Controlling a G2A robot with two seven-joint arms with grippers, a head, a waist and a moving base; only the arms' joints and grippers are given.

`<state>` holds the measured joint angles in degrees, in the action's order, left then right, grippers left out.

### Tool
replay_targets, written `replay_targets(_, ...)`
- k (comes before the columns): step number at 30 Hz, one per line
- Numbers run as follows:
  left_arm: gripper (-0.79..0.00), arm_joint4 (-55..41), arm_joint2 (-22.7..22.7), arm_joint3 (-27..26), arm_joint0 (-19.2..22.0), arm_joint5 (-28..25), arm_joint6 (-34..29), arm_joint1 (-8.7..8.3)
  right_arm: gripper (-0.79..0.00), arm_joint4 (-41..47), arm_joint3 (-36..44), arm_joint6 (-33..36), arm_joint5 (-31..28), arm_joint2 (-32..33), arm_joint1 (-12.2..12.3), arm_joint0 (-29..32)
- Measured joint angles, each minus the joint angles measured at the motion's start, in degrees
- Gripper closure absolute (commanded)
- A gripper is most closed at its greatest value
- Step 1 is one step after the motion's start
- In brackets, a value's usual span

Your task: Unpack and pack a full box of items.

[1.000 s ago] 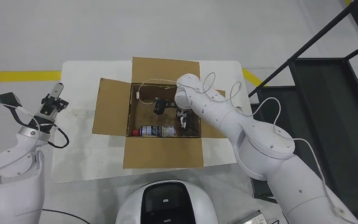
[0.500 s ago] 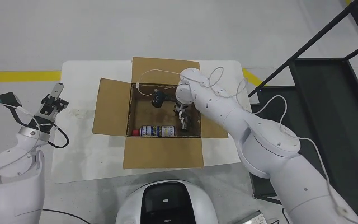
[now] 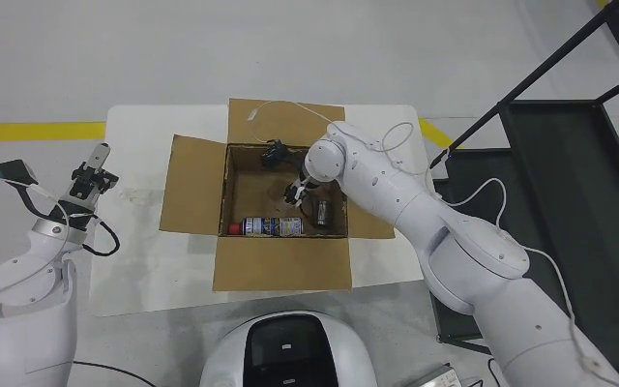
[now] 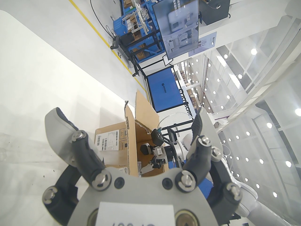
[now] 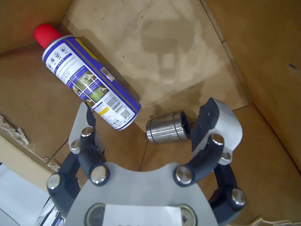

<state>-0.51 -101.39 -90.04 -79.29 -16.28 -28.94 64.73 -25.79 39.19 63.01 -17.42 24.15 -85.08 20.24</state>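
**Inspector:** Floor condition?

**Assistant:** The floor (image 3: 290,48) is pale grey and smooth. A yellow line (image 3: 48,131) is painted along it behind the white table (image 3: 145,135).

**Inspector:** Fixtures near the table?

**Assistant:** A black metal stair frame (image 3: 566,174) stands just beside the table's right end, with slanted rails.

**Inspector:** Further into the hall?

**Assistant:** A large dark screen (image 4: 178,22) is mounted on a black stand. Blue storage racks (image 4: 141,24) holding boxes stand behind it, and a blue display panel (image 4: 164,88) stands nearby.

**Inspector:** Lighting?

**Assistant:** Rows of round ceiling lights (image 4: 254,51) are lit on a white gridded ceiling.
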Motion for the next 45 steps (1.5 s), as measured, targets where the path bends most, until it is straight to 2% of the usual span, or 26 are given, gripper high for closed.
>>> replay_targets(11,-0.785,0.00,0.00,0.00,0.00,0.00,0.00,0.00,-0.785,0.03,0.03,-0.13,0.09,0.08,0.00,0.06)
replay_targets(18,-0.785,0.00,0.00,0.00,0.00,0.00,0.00,0.00,-0.785,1.59,4.66,-1.52,5.86,2.72,0.69,1.95)
replay_targets(21,-0.785,0.00,0.00,0.00,0.00,0.00,0.00,0.00,-0.785,1.64,7.76,-1.16,9.56,4.41,1.65,3.22)
replay_targets(29,-0.785,0.00,0.00,0.00,0.00,0.00,0.00,0.00,-0.785,-0.88,20.43,1.52,26.39,11.05,5.74,9.15)
replay_targets(37,-0.785,0.00,0.00,0.00,0.00,0.00,0.00,0.00,-0.785,-5.07,31.99,3.60,35.48,17.95,9.81,17.54)
replay_targets(41,-0.785,0.00,0.00,0.00,0.00,0.00,0.00,0.00,-0.785,-9.32,34.33,4.71,38.90,18.29,10.67,19.86)
replay_targets(45,-0.785,0.00,0.00,0.00,0.00,0.00,0.00,0.00,-0.785,-11.49,33.68,2.75,40.72,18.32,10.72,20.92)
